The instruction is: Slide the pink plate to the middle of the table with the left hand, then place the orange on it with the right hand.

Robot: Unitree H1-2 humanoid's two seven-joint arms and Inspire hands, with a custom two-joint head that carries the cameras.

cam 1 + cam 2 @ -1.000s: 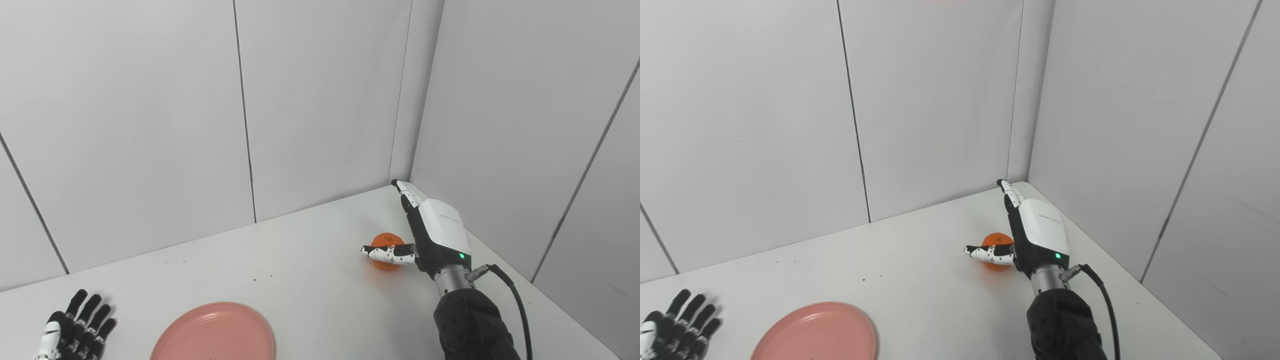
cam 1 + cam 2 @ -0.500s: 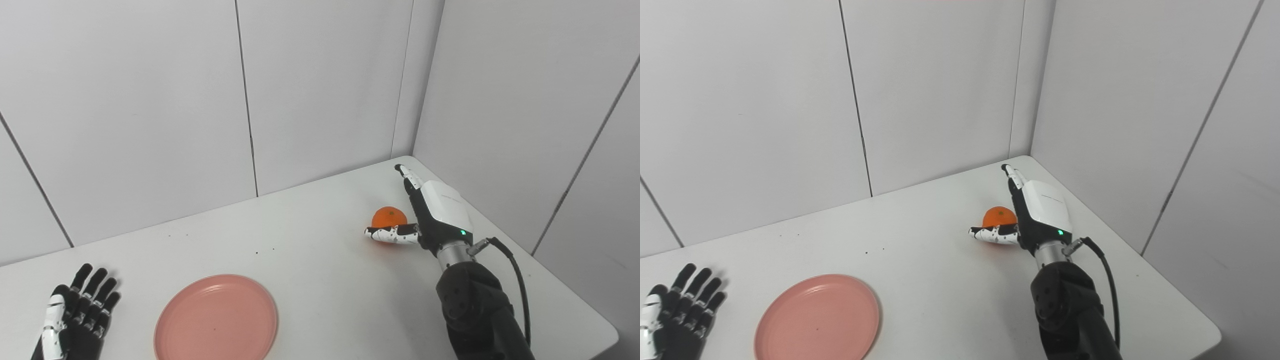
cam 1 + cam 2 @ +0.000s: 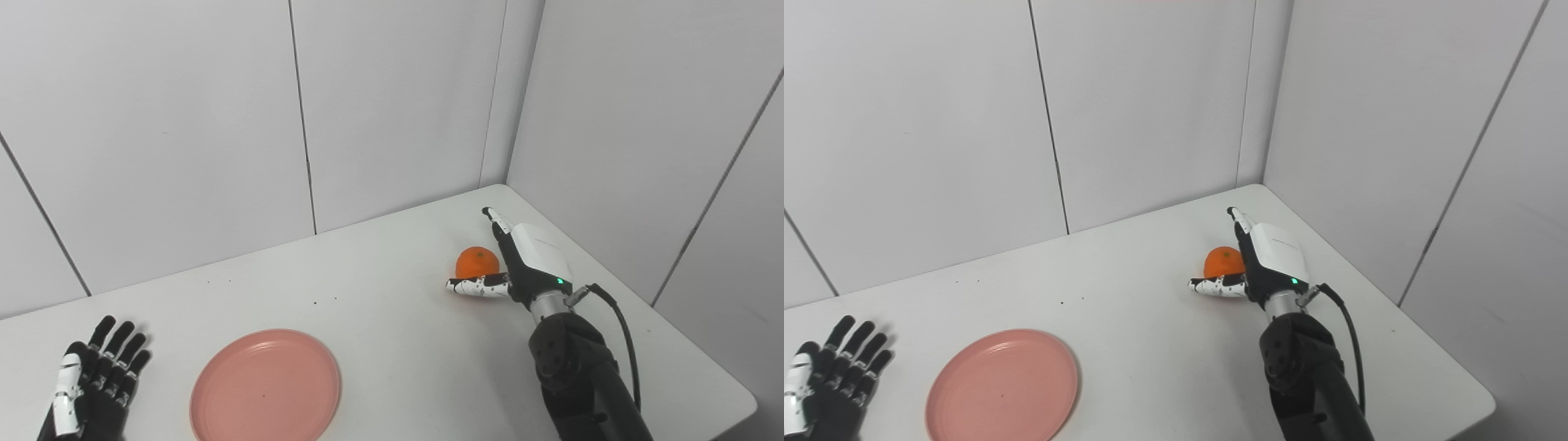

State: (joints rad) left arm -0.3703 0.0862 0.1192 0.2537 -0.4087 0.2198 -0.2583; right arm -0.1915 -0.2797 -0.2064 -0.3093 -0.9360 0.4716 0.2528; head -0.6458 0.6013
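Reaching toward the far right corner of the tabletop, I am holding my right hand [image 3: 520, 266] spread wide, fingers stretched out along the right side of the orange [image 3: 476, 262] and the thumb lying across in front of it; nothing is being gripped, and I cannot tell whether the palm is touching the fruit. The orange is sitting on the tabletop [image 3: 380, 306] near that far right corner, well apart from the plate. My left hand [image 3: 92, 383] is lying flat by the near left corner, fingers apart and holding nothing, just beside the pink plate [image 3: 264, 386] but clear of its rim. That plate is resting close to the near edge, left of centre, so I am judging the slide as done or nearly so. Closing on the orange, lifting it, carrying it across and setting it down on the plate is all still waiting.
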